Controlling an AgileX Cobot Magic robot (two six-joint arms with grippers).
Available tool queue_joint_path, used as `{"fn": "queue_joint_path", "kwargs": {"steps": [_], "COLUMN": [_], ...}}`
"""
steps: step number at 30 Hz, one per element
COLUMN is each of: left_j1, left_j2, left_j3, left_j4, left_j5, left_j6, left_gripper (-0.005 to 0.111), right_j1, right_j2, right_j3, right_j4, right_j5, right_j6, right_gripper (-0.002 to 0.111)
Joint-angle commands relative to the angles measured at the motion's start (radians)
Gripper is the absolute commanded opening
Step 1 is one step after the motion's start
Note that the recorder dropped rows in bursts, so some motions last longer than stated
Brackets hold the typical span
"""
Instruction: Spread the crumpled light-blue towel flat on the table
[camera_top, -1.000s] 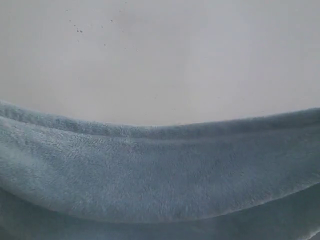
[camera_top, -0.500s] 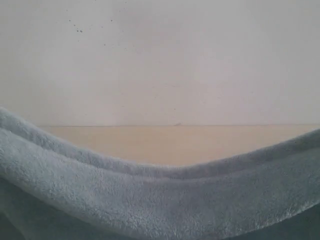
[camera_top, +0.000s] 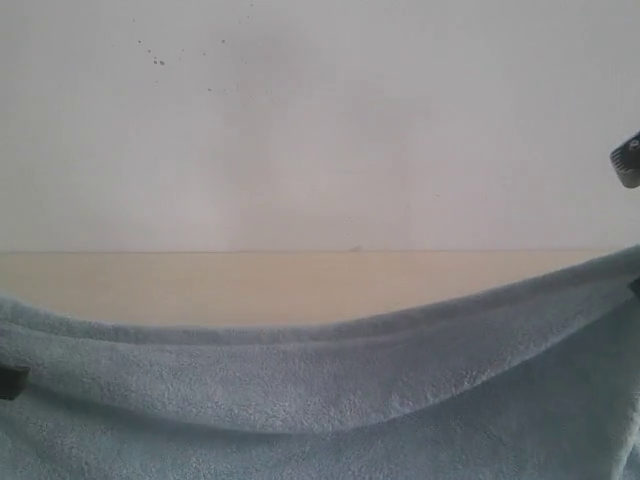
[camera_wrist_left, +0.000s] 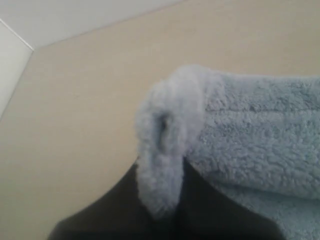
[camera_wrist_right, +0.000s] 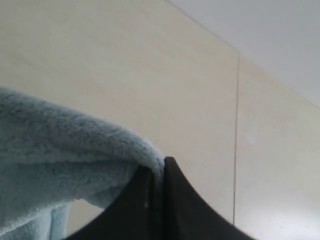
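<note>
Above the pale beige wooden table (camera_top: 250, 285), I've got the fluffy light-blue terry towel (camera_top: 320, 400) hanging slack between both arms: left gripper (camera_wrist_left: 161, 190) pinching one bunched corner, right gripper (camera_wrist_right: 157, 169) clamped on a thin edge. That thin bite could slip if I pull wide.

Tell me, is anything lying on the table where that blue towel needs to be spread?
Nothing visible. The left pincer and right pincer grip the towel; the strip of table beyond it looks bare. The towel hides the nearer part.
</note>
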Motion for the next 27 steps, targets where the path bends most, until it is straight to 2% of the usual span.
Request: {"fn": "queue_joint_path", "kwargs": {"steps": [1, 9, 15, 21, 23, 24, 26, 27], "left_j1": [0.15, 0.298, 0.343, 0.386, 0.395, 0.399, 0.399, 0.399], "left_j2": [0.044, 0.225, 0.466, 0.669, 0.711, 0.73, 0.757, 0.764], "left_j3": [-0.018, -0.227, -0.409, -0.587, -0.638, -0.665, -0.713, -0.738], "left_j4": [0.133, 0.171, 0.189, 0.216, 0.216, 0.216, 0.212, 0.206], "left_j5": [0.178, 0.329, 0.355, 0.374, 0.419, 0.438, 0.44, 0.423], "left_j6": [-0.088, -0.092, -0.084, -0.084, -0.084, -0.084, -0.091, -0.112], "left_gripper": [0.004, 0.004, 0.004, 0.006, 0.015, 0.023, 0.043, 0.057], "right_j1": [-0.063, -0.088, -0.091, -0.109, -0.11, -0.11, -0.11, -0.11], "right_j2": [0.156, 0.453, 0.646, 0.822, 0.87, 0.884, 0.912, 0.917], "right_j3": [-0.061, -0.311, -0.535, -0.74, -0.792, -0.81, -0.844, -0.859], "right_j4": [0.028, 0.033, 0.055, 0.16, 0.22, 0.237, 0.297, 0.315], "right_j5": [-0.106, -0.099, -0.086, -0.117, -0.112, -0.112, -0.121, -0.133], "right_j6": [-0.003, -0.013, -0.055, -0.06, -0.095, -0.113, -0.141, -0.136], "right_gripper": [0.0, 0.0, 0.0, 0.0, 0.009, 0.017, 0.04, 0.052]}}
